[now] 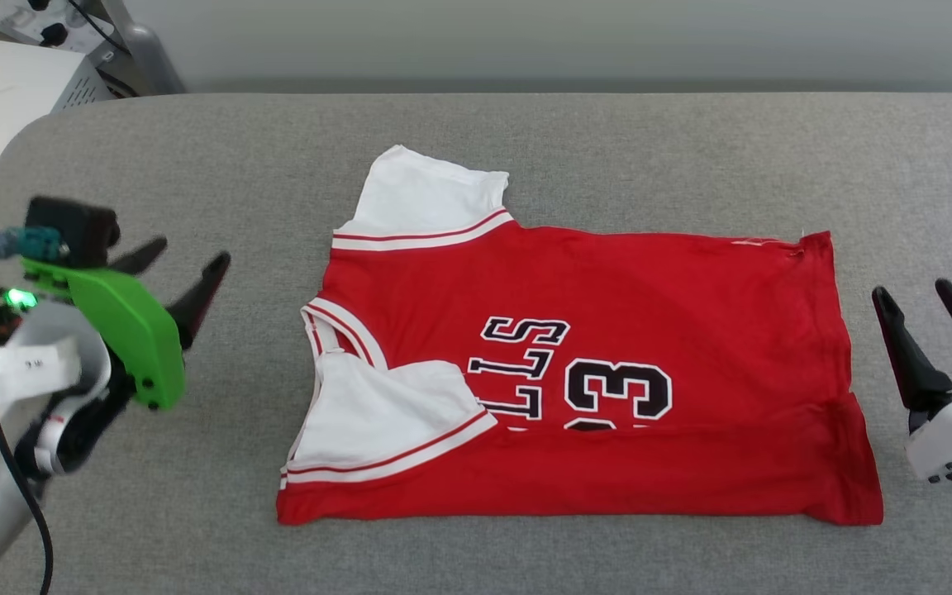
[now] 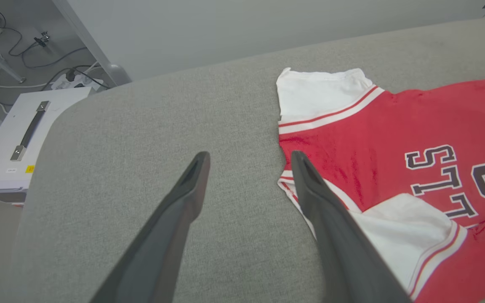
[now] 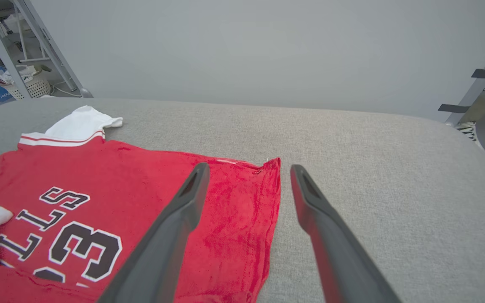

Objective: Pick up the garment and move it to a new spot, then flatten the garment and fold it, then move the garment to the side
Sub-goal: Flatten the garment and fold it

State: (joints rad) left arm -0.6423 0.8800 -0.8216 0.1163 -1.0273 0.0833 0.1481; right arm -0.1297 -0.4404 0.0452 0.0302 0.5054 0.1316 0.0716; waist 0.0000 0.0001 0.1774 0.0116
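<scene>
Left gripper (image 1: 188, 251) jaws apart, empty, just left of the garment (image 1: 649, 297) — right gripper (image 1: 911, 288) same, just right; near hem folded over on grey table (image 1: 608, 140).

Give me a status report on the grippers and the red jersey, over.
Left gripper open, right gripper open, both off the cloth. Garment flat on grey surface, near edge folded over. Nothing blocking.

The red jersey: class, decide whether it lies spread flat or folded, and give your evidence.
Partly folded. The garment has its near edge turned over the lettering, hiding part of the 23; the far sleeve lies spread.
</scene>
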